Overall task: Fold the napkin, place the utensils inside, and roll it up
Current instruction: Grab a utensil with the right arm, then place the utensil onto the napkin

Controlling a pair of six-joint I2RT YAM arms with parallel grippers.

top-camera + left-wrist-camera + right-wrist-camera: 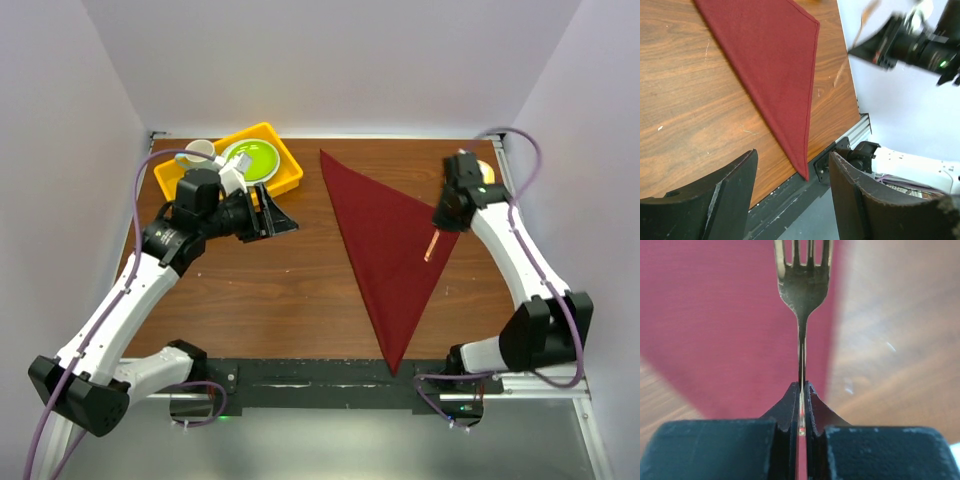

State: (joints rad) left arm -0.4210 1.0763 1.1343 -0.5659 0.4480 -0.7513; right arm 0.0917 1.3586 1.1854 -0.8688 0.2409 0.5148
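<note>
At the near edge of the tabletop lies the pointed tip of the napkin. This maroon cloth is folded into a long triangle that widens toward the far edge, and its far corner reaches close to the yellow tray. Over the napkin's right corner hangs the right gripper, its jaws clamped tight on the handle of the fork. The copper fork is lifted above the cloth's right edge, tines pointing away from the gripper toward the far side.

Left of the napkin, the left gripper hovers over bare wood just in front of the tray. Its fingers are spread well apart with nothing between them.

In the far left corner, the yellow tray holds a green plate, and a pale cup sits at the tray's far left end.

Only the right wrist view shows the grip up close. Both jaws press flat against the thin handle, and the tines stand ahead over the line where cloth meets wood. The left wrist view shows the napkin's near tip ending just at the dark rail of the table's edge, with the right arm and a blurred fork at the upper right. The tray and its contents appear in the top view alone.
</note>
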